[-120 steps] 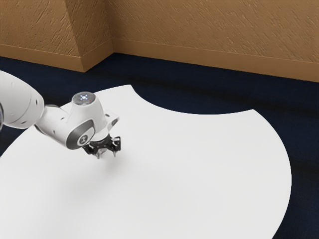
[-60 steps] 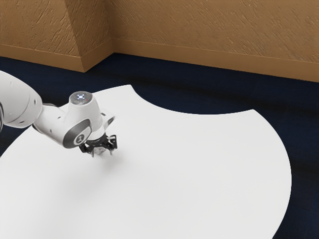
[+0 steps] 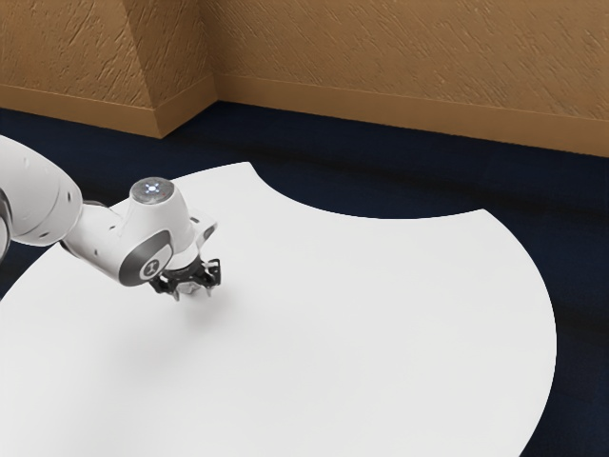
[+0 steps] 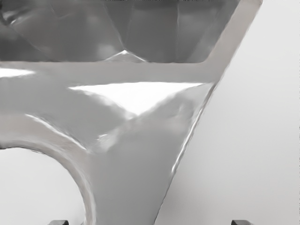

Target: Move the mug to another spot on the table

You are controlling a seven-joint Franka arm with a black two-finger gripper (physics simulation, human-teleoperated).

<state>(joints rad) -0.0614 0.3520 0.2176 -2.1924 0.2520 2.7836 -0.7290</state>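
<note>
Toward the exterior view's left side of the white worktop (image 3: 381,314), the tool (image 3: 191,283) hangs low over the surface. The glossy grey mug (image 4: 140,140) sits directly under the hand, its curved handle showing. Whether the tool clamps it I cannot tell.

No readable text, label, brand, number or sign appears on anything in either view.
</note>
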